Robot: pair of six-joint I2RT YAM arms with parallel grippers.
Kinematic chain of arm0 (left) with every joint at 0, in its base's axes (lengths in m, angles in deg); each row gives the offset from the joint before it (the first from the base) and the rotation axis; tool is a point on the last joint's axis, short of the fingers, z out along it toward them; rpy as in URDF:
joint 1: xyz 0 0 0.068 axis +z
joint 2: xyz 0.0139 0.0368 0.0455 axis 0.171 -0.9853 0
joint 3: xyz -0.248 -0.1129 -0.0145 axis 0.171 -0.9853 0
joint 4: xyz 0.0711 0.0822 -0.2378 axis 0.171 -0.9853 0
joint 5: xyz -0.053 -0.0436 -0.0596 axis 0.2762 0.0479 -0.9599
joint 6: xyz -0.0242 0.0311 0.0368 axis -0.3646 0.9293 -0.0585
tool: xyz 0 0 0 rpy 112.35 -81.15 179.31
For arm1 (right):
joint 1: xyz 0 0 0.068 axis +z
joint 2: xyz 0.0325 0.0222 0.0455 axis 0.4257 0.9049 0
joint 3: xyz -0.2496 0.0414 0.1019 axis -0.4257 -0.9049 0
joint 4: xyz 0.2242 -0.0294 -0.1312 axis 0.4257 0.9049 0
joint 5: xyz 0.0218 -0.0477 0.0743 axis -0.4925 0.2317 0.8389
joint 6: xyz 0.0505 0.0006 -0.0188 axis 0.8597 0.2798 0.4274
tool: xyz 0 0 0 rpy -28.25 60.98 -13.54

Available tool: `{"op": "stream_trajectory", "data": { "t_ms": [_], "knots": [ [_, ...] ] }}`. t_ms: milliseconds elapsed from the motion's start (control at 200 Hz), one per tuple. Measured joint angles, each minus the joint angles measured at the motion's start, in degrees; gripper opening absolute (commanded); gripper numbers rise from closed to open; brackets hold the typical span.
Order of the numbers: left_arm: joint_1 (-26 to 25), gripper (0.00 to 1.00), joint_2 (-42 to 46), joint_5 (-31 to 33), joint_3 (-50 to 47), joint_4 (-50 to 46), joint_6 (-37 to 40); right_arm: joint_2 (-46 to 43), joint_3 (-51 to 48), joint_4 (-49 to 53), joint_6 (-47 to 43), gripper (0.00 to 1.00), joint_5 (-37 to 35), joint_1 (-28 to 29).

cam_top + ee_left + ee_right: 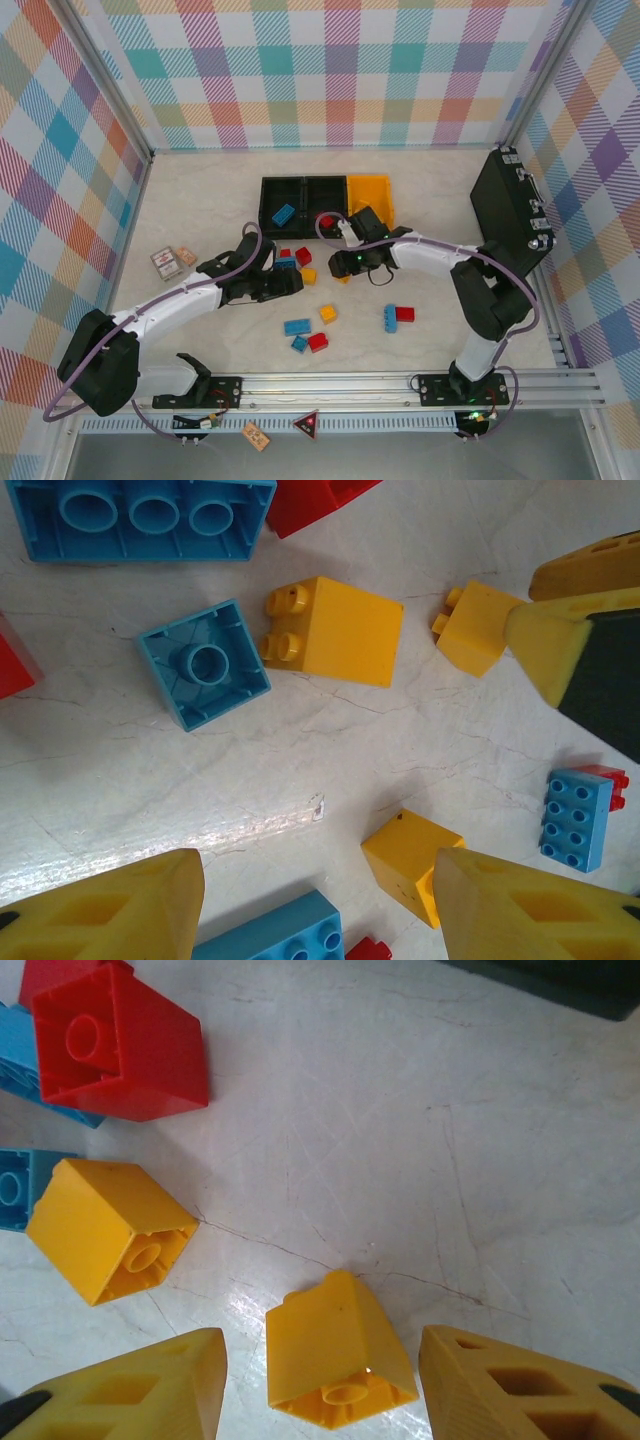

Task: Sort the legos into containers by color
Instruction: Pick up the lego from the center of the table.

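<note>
The right arm (420, 250) reaches to a spot just in front of the yellow container (372, 192), the end bin in the row of containers (300, 192). Its jaws stand apart. A yellow brick (335, 1350) lies between them on the tabletop (420, 1120) with a gap on each side, so nothing is gripped yet. The brick is tipped over with its hollow underside showing. As I read it, the step in hand is to close on it and carry it to the yellow container.

To do that well, the jaws should come down until the fingers (140, 1390) meet the brick's flat sides squarely and low on the body. On a slanting edge it could squirt out. A second yellow brick (105, 1230) and a red brick (120, 1045) lie a little farther along the front of the containers, apart from the jaws, and the closing should leave them alone.

The left arm (170, 305) works just beside it, in front of the black containers. Its jaws are apart too and hold nothing. An upturned blue brick (205, 663) lies below them among other legos (298, 327); which one the arm is after I cannot tell from here. The two wrists are close together, so the lift wants to go straight up before swinging toward the yellow container.
</note>
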Motion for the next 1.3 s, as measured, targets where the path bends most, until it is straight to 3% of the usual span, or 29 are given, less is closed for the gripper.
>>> {"op": "stream_trajectory", "data": {
  "t_ms": [410,615,1000,1300],
  "knots": [
    [0.3,0.62,0.0,0.0,0.0,0.0,0.0,3.0,0.0,0.0,-2.6,0.48,-6.8,4.7],
    [0.3,0.62,-1.4,0.0,0.0,0.0,0.0,3.4,0.0,0.1,-2.9,0.31,-9.3,5.5],
    [0.3,0.62,-1.8,-0.2,0.9,0.0,0.6,-1.0,0.4,3.7,-2.7,0.29,-12.7,5.4],
    [-0.2,0.62,-5.6,-0.7,5.6,3.0,1.5,-3.8,7.7,8.2,-0.3,0.3,-12.7,0.2]
  ]
}}
